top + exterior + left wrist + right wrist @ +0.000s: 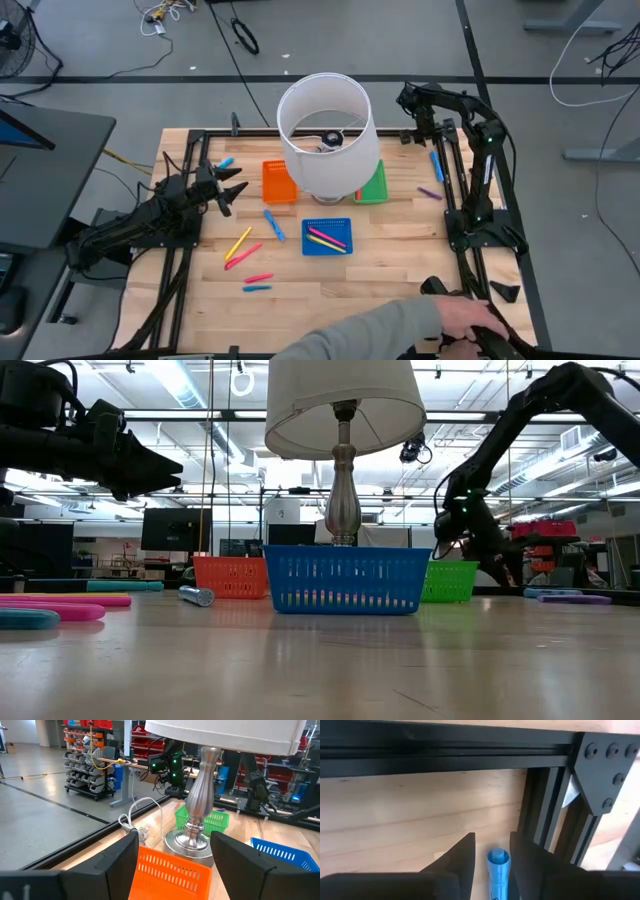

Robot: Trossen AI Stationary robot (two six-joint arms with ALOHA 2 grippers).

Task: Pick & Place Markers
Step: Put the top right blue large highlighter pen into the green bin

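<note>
Markers lie scattered on the wooden table: yellow (239, 243), pink (258, 277), blue (273, 224) and purple (430, 193). Pink and yellow ones lie in the blue tray (327, 236). My right gripper (430, 138) is at the far right, pointing down, open. Its fingers stand on either side of a blue marker (497, 865) that lies beside the frame rail (436, 165). My left gripper (230, 190) hangs open above the table, left of the orange tray (279, 182), touching nothing (174, 837). My right gripper comes from above with one finger on each side of the blue marker's far end (496, 855). The marker lies on the table along the line of the fingers. One finger (520, 855) is right at the marker's side; I cannot tell whether it touches.
A lamp with a white shade (327, 135) stands between the orange tray and the green tray (373, 183). A black frame (455, 190) runs along the table's sides. A person's sleeve (390, 328) and hand (465, 318) reach over the near edge. Bare wood lies near the blue tray.
</note>
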